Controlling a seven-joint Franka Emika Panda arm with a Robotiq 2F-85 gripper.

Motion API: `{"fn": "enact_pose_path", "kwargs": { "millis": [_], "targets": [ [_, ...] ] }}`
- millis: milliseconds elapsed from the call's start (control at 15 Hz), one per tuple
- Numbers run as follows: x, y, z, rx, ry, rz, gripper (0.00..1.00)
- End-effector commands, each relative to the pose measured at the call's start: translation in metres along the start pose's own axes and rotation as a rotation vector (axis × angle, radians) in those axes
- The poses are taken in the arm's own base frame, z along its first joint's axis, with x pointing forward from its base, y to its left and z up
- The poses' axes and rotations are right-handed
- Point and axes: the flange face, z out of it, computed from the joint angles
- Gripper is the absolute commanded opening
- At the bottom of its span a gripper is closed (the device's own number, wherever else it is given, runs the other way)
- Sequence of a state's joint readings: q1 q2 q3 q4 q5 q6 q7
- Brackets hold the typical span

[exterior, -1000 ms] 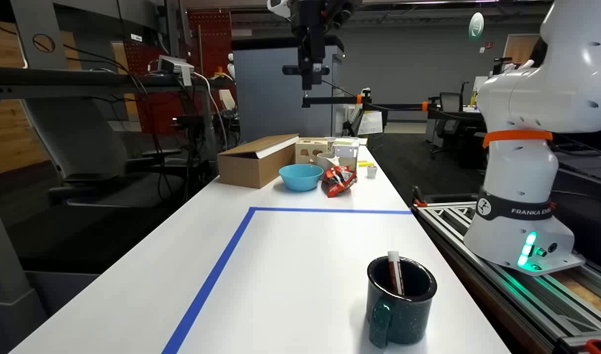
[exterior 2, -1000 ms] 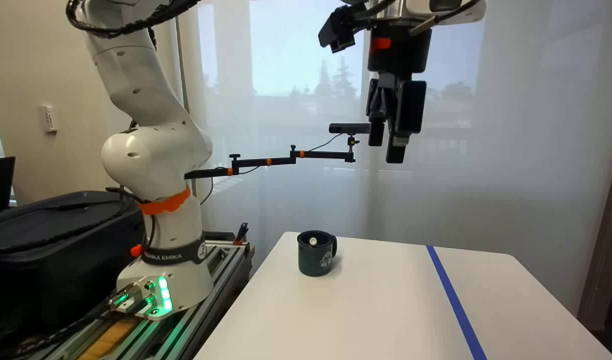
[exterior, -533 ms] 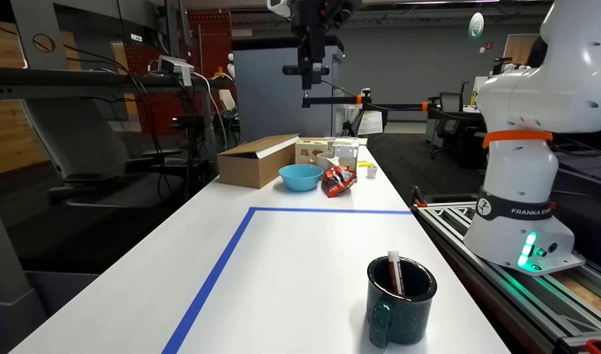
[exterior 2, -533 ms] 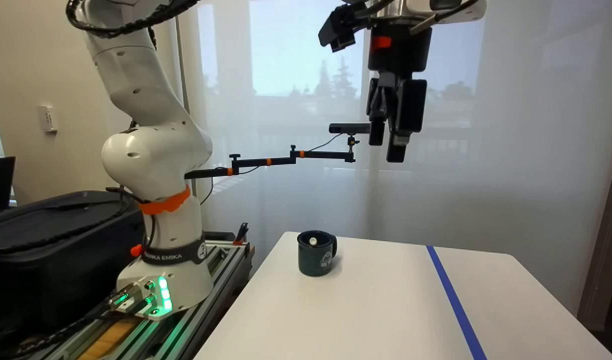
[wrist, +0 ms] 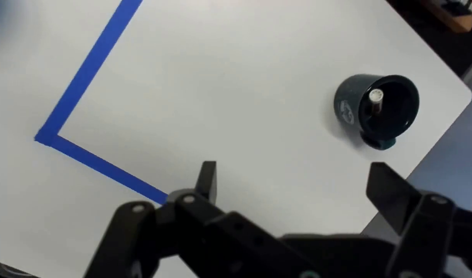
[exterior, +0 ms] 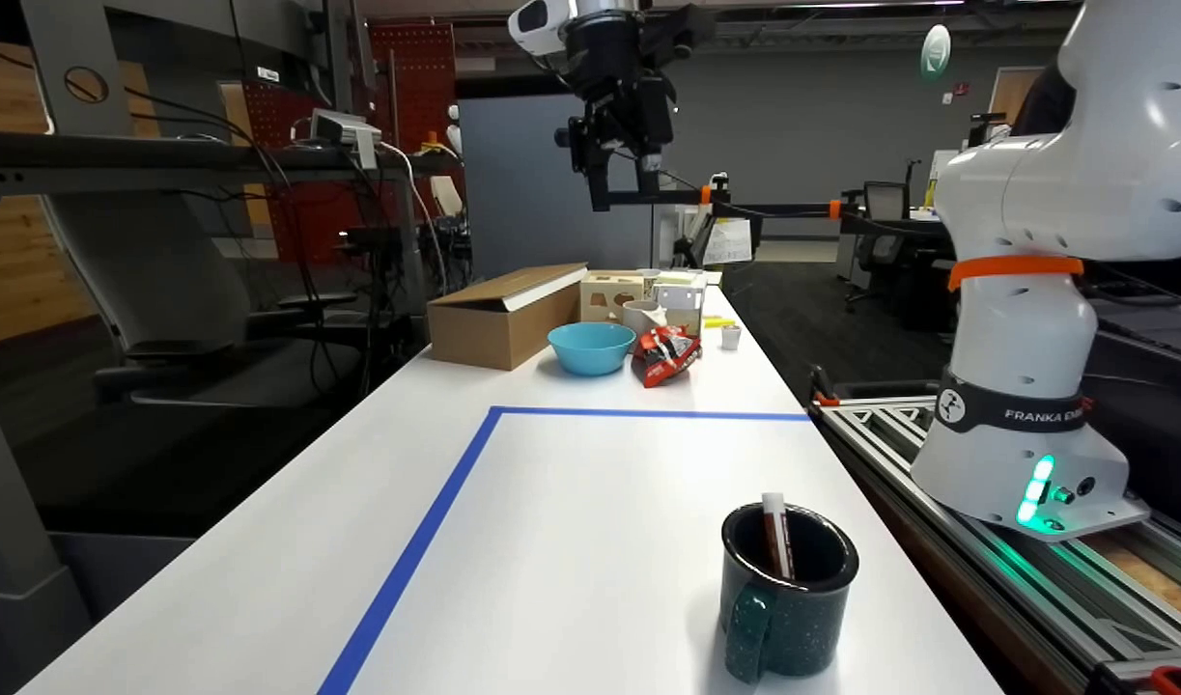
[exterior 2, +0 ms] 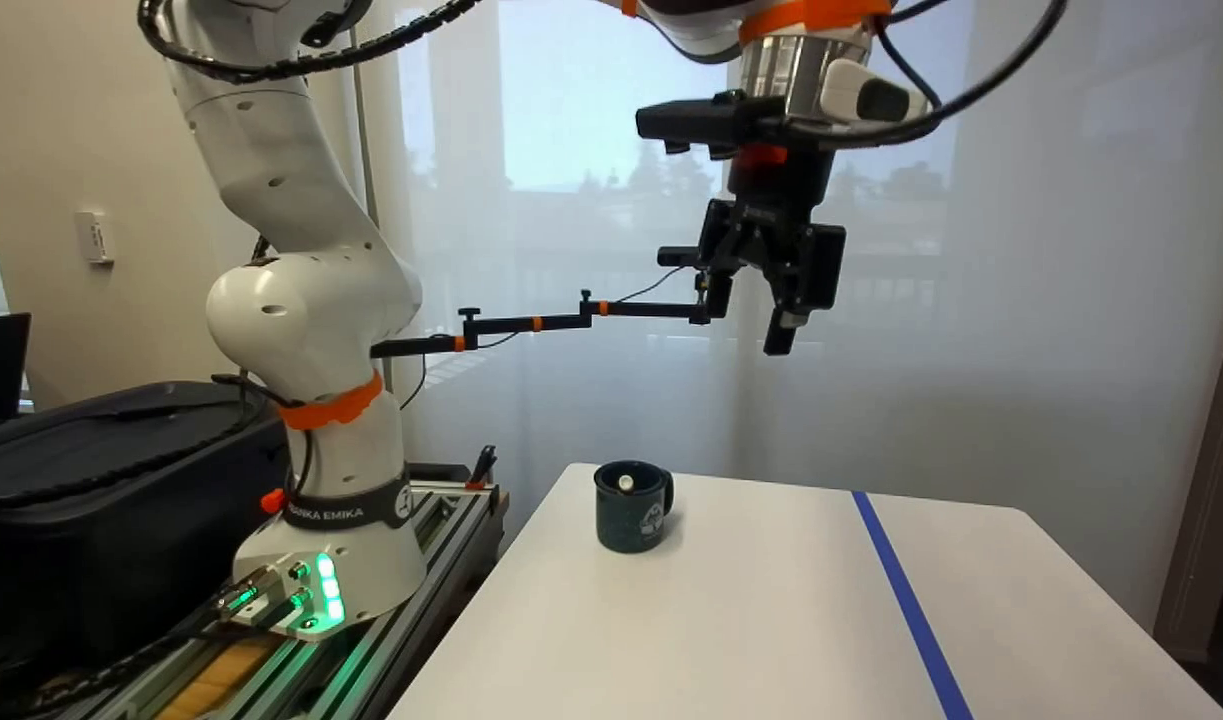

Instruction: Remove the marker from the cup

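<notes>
The dark green-black cup (exterior: 807, 627) stands upright on the white table near its edge. It also shows in an exterior view (exterior 2: 623, 525) and in the wrist view (wrist: 347, 90). The marker (exterior: 777, 541) leans inside it, with its white end above the rim; that end also shows in an exterior view (exterior 2: 626, 483) and in the wrist view (wrist: 376, 95). My gripper (wrist: 293, 165) is open and empty, with its fingers wide apart. It hangs high above the table in both exterior views (exterior: 624, 191) (exterior 2: 748, 325), apart from the cup. The marker's lower end is hidden in the cup.
Blue tape (exterior: 435, 521) marks lines on the table. A blue bowl (exterior: 591, 349), a cardboard box (exterior: 484, 328), a red bag (exterior: 667, 357) and a small white cup (exterior: 731, 337) stand at one end. A camera bar (exterior 2: 641, 310) reaches out behind the gripper.
My gripper has turned about its upright axis and tilted a little, so its spread fingers now show apart. It sits slightly lower. The cup and marker have not moved.
</notes>
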State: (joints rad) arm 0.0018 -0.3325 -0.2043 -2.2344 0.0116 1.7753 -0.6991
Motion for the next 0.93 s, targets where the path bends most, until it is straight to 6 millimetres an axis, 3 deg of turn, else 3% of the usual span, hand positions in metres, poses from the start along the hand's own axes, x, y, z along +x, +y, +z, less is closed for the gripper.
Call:
{"fn": "enact_pose_path", "kwargs": {
  "millis": [0, 400, 667, 733, 867],
  "targets": [
    [0.009, -0.039, 0.019, 0.012, -0.032, -0.200, 1.00],
    [0.013, -0.088, 0.062, 0.033, -0.119, -0.530, 1.00],
    [0.000, -0.116, 0.090, 0.042, -0.154, -0.740, 1.00],
    [0.016, -0.101, 0.084, 0.072, -0.163, -0.644, 1.00],
    [0.014, -0.105, 0.088, 0.078, -0.170, -0.655, 1.00]
  ]
}}
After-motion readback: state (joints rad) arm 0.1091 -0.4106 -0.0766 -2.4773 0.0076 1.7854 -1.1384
